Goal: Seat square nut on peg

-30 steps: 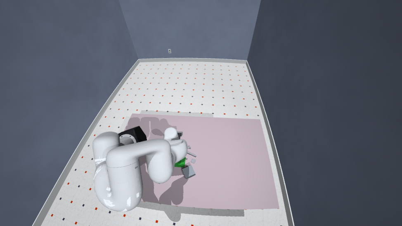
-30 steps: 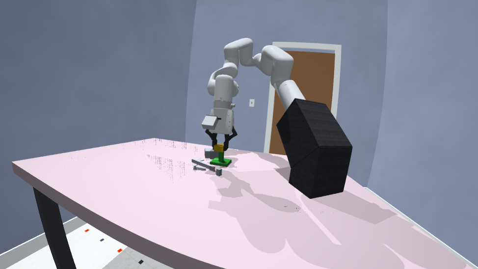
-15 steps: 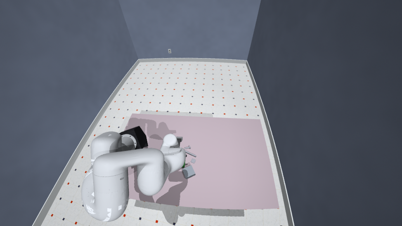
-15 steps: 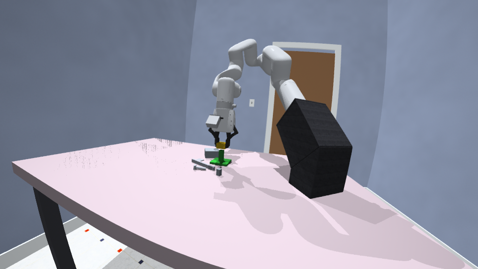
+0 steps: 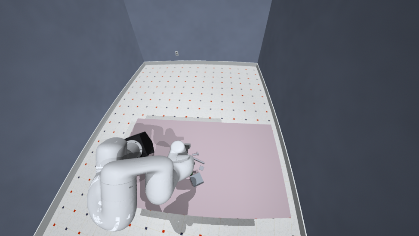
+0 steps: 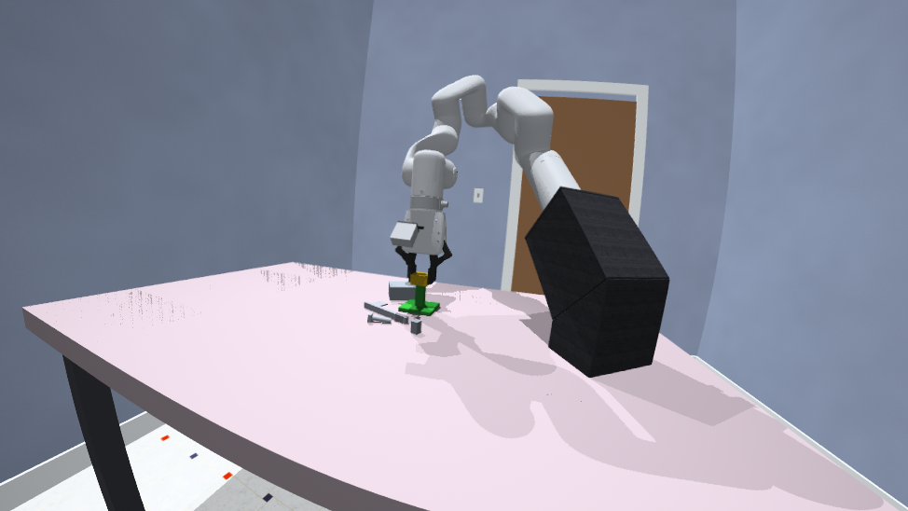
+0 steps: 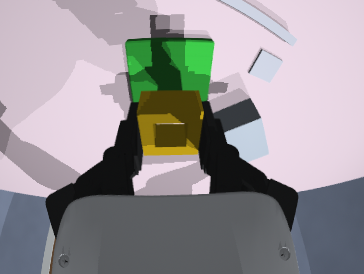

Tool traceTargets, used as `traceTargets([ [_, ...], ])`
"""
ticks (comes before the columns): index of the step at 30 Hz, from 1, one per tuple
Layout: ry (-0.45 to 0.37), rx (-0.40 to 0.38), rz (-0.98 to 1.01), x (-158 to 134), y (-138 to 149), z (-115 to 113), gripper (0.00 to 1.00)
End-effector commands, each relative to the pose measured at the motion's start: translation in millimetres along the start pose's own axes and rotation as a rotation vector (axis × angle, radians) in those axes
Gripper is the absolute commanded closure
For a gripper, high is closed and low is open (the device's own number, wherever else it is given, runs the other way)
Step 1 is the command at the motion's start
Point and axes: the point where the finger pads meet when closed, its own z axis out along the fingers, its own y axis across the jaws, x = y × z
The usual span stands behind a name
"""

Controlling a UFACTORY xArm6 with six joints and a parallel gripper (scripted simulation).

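My gripper [image 7: 170, 116] is shut on the yellow square nut [image 7: 169, 132], which has a square hole in its middle. In the exterior view the nut [image 6: 418, 278] sits at the top of the upright green square peg [image 6: 419, 295], well above the peg's flat green base [image 6: 419, 307]. In the wrist view the green base [image 7: 170, 68] lies just beyond the nut, with the peg's dark shadow across it. In the top view the arm hides the nut, the peg and the fingers.
The arm's black base box [image 6: 597, 283] stands at the right on the pink table.
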Motion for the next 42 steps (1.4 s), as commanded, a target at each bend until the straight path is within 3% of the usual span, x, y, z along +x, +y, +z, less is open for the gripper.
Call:
traceTargets([
  [1, 0.001, -0.002, 0.000, 0.2, 0.8, -0.3, 1.00],
  [42, 0.001, -0.002, 0.000, 0.2, 0.9, 8.0, 1.00],
])
